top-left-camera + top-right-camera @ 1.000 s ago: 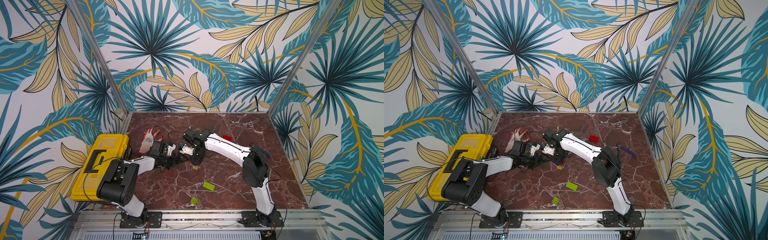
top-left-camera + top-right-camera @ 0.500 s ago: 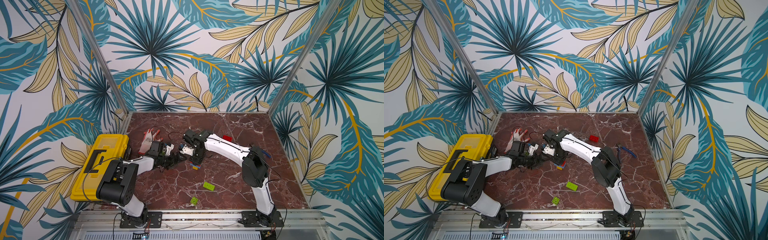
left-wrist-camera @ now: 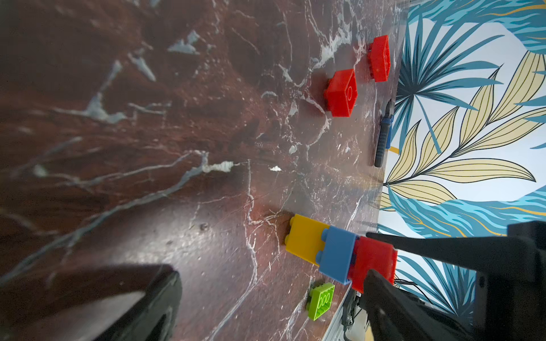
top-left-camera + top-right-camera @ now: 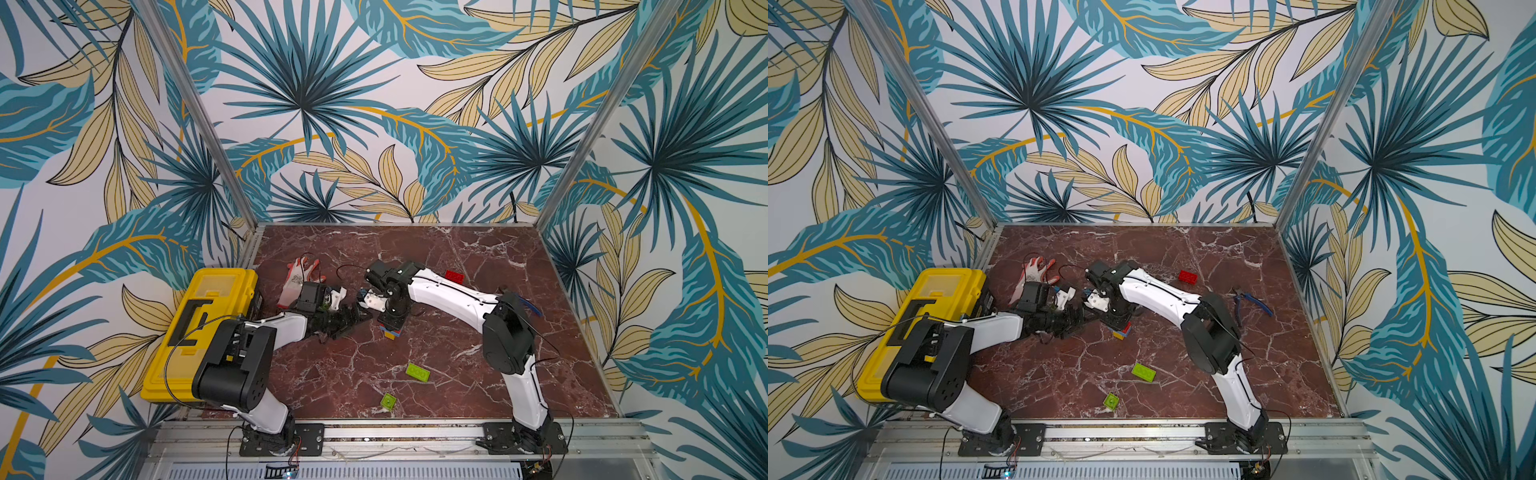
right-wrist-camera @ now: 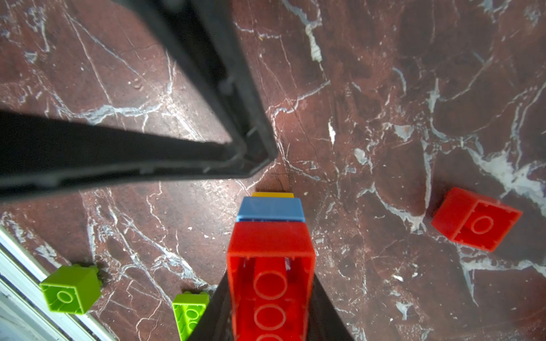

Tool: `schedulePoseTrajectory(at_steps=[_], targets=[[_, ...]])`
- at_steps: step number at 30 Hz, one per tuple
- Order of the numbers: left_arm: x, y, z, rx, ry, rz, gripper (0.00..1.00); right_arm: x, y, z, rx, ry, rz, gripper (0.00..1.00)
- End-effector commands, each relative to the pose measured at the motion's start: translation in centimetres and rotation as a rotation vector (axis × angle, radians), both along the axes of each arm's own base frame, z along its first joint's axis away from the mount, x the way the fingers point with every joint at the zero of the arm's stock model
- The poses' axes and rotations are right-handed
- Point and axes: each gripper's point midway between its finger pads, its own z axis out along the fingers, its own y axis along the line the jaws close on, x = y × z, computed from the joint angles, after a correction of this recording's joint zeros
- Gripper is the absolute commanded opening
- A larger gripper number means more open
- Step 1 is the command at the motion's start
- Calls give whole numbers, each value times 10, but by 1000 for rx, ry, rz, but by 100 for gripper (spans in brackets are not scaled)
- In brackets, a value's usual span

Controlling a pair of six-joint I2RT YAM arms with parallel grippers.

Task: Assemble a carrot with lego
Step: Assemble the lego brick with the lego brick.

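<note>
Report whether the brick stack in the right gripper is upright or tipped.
Upright. The stack stands yellow end down on the table, clamped at its red top by the right gripper.

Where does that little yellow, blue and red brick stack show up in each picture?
In a top view: brick stack in the middle of the table.
In a top view: same spot.
Left wrist: side-on, yellow end toward the table.
Right wrist: end-on, red brick nearest.
Landmark: right gripper pinching the red brick.
</note>
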Motion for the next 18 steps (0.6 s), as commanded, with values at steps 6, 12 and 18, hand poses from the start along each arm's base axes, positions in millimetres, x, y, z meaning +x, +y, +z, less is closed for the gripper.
schedulePoseTrajectory(at_steps=[6,12,18], targets=[[-3,4,-4,6,5,12,97,-12,-21,-49,-106,55,-27,26],[-7,4,-6,3,19,13,97,-13,-20,-62,-111,70,-36,25],[-8,2,-6,-7,20,0,99,-10,-23,-53,-132,53,-29,25]])
